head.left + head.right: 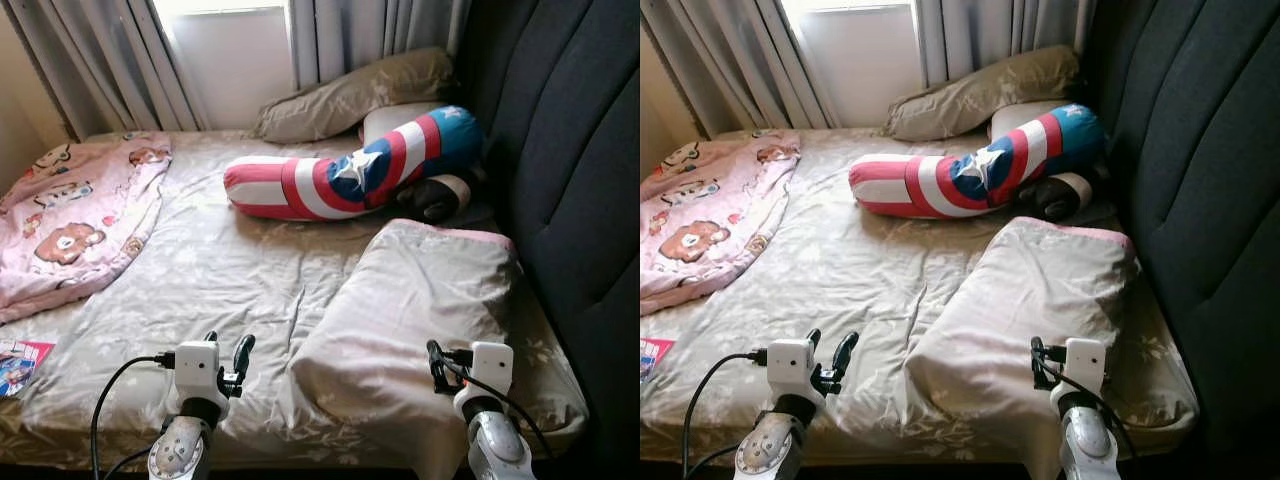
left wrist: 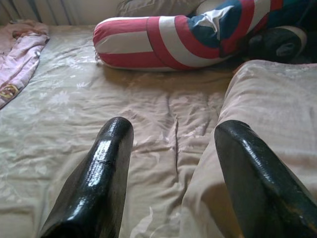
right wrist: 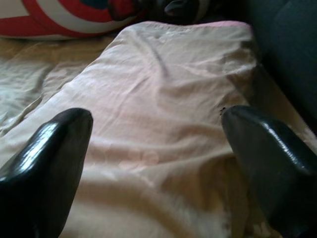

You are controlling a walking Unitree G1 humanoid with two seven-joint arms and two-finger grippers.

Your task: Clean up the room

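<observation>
A beige pillow (image 1: 410,310) with a pink far edge lies at the near right of the bed, beside the dark headboard. My right gripper (image 3: 156,119) hovers open above the pillow's near end. My left gripper (image 1: 228,352) is open too, over the wrinkled beige sheet (image 1: 220,260) by the pillow's left edge. A red, white and blue star-patterned bolster (image 1: 340,175) lies across the far part of the bed. A pink cartoon blanket (image 1: 75,215) is crumpled at the far left.
A second beige pillow (image 1: 350,95) leans at the back under the window and grey curtains (image 1: 100,60). The padded dark headboard (image 1: 570,150) walls the right side. A dark round object (image 1: 435,198) sits in front of the bolster. A colourful booklet (image 1: 20,365) lies at the near left edge.
</observation>
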